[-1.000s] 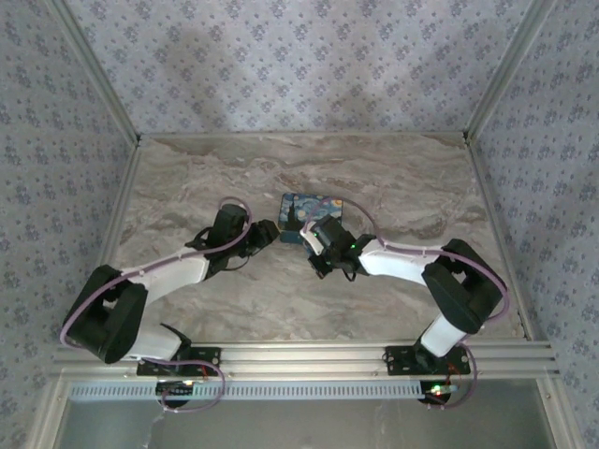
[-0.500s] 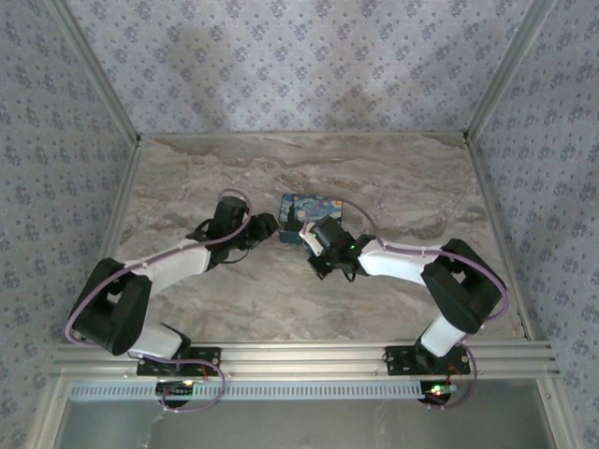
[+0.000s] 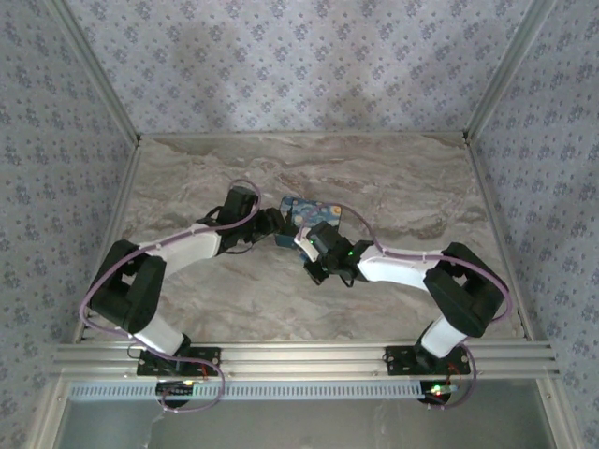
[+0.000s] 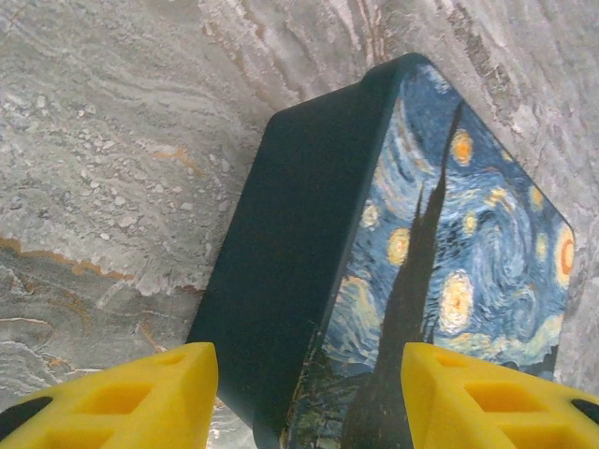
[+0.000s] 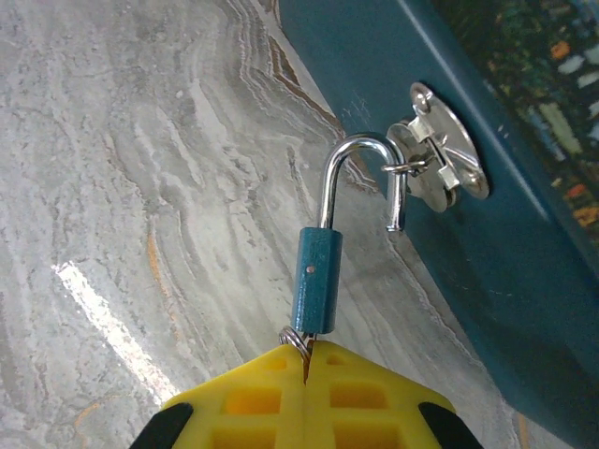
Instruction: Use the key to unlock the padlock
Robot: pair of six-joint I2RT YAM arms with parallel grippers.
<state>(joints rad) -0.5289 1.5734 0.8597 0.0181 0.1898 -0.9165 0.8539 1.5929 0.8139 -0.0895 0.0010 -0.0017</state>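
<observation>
A small blue padlock (image 5: 315, 281) hangs from the silver hasp (image 5: 440, 154) on the side of a dark blue box (image 5: 505, 234) printed with a starry-night painting. Its shackle (image 5: 360, 154) stands open, the free end out of the body and hooked through the hasp ring. My right gripper (image 5: 306, 360) is shut on the key, whose ring (image 5: 292, 339) peeks out just under the padlock; the key blade is hidden. My left gripper (image 4: 309, 402) is open, its yellow fingers (image 4: 131, 398) straddling the box (image 4: 299, 271) at its near corner. From above, both grippers meet at the box (image 3: 314, 213).
The box sits mid-table on the marble-patterned top (image 3: 393, 178). Patterned walls and metal frame posts enclose the back and sides. Bare tabletop lies behind the box and toward both side walls.
My left arm has moved slightly farther back, and its open fingers straddle the box's left end. The right gripper with the key and padlock has shifted slightly nearer.
</observation>
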